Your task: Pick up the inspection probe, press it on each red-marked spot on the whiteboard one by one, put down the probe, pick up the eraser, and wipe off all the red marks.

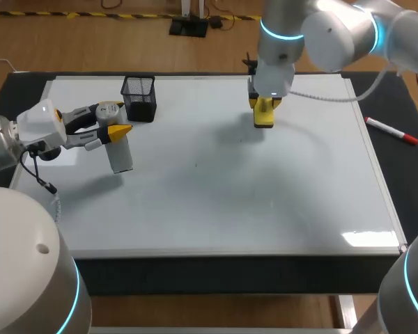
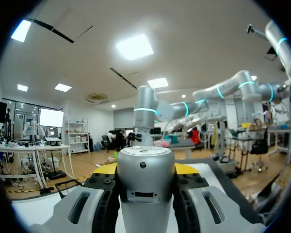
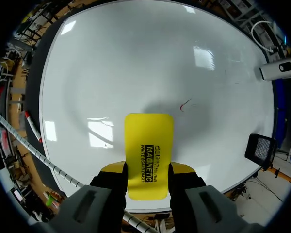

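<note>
head view is showing the left gripper (image 1: pixel 113 130) clamping the inspection probe (image 1: pixel 121 156) between both fingers near the whiteboard's (image 1: pixel 216 202) left edge, just beside the black mesh holder (image 1: pixel 139 98). the right gripper (image 1: pixel 263 110) is pinching the yellow eraser (image 1: pixel 264 117) near the far edge's middle. right wrist view is showing one small red mark (image 3: pixel 184 105) lying just ahead of the eraser.

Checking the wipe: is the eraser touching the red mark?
Apart. The right wrist view shows bare whiteboard between the eraser and the red mark.
</note>
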{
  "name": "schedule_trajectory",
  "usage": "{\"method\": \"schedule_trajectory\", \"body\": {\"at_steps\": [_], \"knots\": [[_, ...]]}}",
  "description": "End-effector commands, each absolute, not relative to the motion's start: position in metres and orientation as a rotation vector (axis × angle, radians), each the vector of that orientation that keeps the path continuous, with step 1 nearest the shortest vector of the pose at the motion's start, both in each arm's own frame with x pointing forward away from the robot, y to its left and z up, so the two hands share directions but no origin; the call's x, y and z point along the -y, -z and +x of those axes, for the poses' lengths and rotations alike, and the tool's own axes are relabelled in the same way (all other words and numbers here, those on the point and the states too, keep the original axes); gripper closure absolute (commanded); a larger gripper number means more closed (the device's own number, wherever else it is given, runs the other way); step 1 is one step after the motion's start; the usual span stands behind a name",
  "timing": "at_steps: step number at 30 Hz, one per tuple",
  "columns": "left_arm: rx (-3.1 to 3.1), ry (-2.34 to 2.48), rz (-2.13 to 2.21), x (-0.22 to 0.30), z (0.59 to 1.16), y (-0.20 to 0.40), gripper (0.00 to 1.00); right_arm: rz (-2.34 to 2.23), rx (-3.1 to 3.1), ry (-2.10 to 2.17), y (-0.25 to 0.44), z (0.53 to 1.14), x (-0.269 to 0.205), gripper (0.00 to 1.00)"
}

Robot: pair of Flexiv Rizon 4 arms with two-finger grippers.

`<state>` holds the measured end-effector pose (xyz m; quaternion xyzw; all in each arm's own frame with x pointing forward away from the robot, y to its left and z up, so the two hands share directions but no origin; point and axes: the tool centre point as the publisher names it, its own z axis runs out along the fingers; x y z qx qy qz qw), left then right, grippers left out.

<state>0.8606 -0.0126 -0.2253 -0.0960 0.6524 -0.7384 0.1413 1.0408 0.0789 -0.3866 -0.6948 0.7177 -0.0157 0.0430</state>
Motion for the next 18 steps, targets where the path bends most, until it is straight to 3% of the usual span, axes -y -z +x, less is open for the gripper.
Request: {"method": "schedule_trajectory", "body": {"at_steps": [1,18], "knots": [[-1.884,2.130,-0.278,0.013,0.860,0.224,1.00,-2.152,-2.203,0.028,0.394,1.054,-0.083,1.00],[-1.884,2.130,-0.278,0.013,0.860,0.224,1.00,-2.205,-2.207,0.032,0.411,1.074,-0.086,1.00]]}}
